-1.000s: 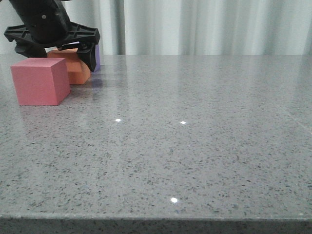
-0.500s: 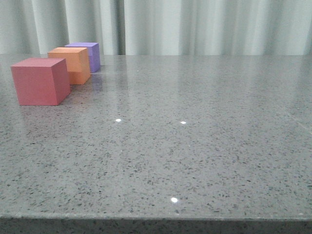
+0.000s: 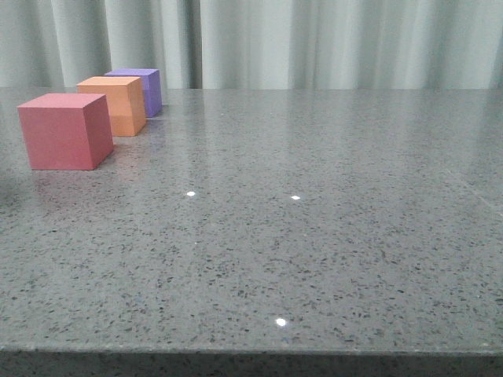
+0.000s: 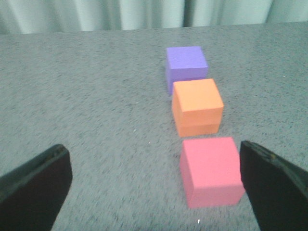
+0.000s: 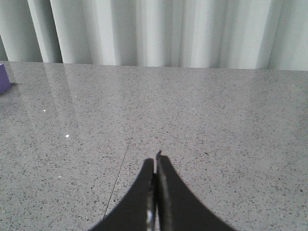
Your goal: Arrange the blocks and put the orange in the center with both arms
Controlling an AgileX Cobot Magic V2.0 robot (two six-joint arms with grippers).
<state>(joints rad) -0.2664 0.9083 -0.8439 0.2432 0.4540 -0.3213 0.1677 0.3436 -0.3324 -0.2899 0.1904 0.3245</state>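
3 cubes and 2 grippers showing on 1 table

Counting 1 red-pink cube [image 3: 61,131], 1 orange cube [image 3: 115,104] and 1 purple cube [image 3: 141,89], all sitting on 1 grey speckled tabletop [image 3: 314,236]. I'm also seeing 2 black grippers: 1 left gripper [image 4: 154,187] showing 2 fingers, and 1 right gripper [image 5: 155,168] showing 2 fingers.

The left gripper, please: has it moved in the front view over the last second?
Yes. It hung over the orange cube then; now it has left that view.
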